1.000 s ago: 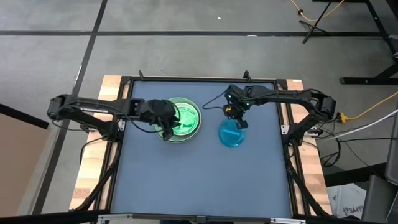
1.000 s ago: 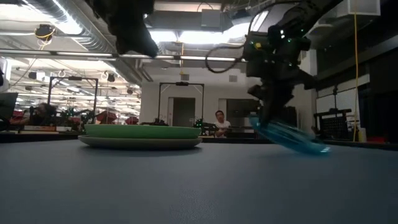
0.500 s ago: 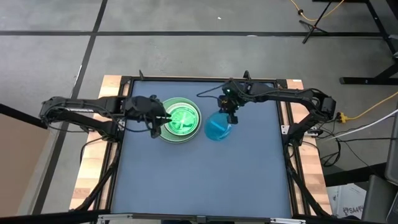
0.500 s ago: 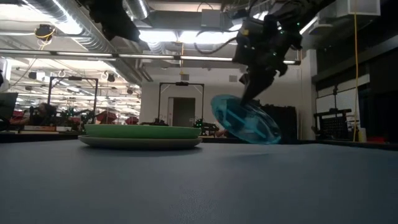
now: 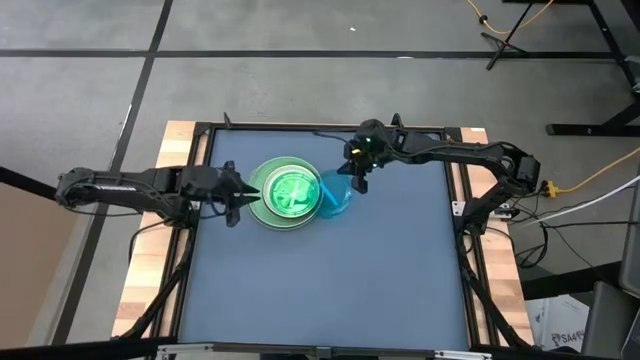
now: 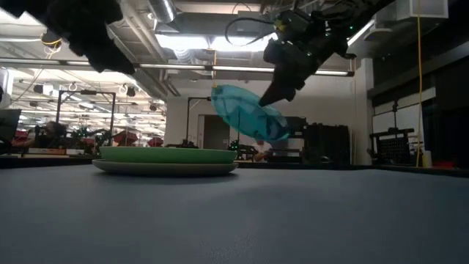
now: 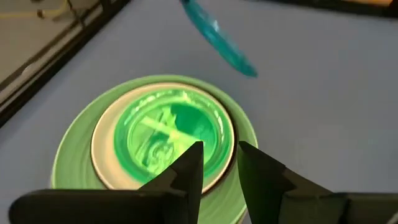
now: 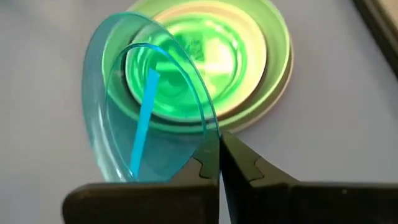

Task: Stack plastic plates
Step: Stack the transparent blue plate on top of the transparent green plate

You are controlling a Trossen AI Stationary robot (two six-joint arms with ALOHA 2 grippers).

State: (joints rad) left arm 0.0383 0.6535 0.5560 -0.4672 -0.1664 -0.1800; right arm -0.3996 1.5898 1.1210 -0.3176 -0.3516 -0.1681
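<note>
On the near half of the blue table (image 5: 330, 290) we see only bare mat. Farther back, left of the middle, sits the stack of plates (image 5: 288, 193): a large pale grey plate at the bottom, a light green plate on it, then a white plate, and a translucent green plate (image 5: 291, 190) on top, all lying flat. Just left of the stack we find the left gripper (image 5: 235, 195), off the plates, its fingers (image 7: 186, 171) parted by a narrow gap and holding nothing. To the right of the stack, the right gripper (image 5: 354, 176) has its fingers pinched tight on the rim of a translucent blue plate (image 5: 335, 193). That plate hangs tilted above the table, clear of the mat in the low view (image 6: 249, 114), its upper edge toward the right side of the stack. We cannot tell whether it touches the stack. Far beyond the table the low view shows a room with ceiling lights (image 6: 212, 44).
</note>
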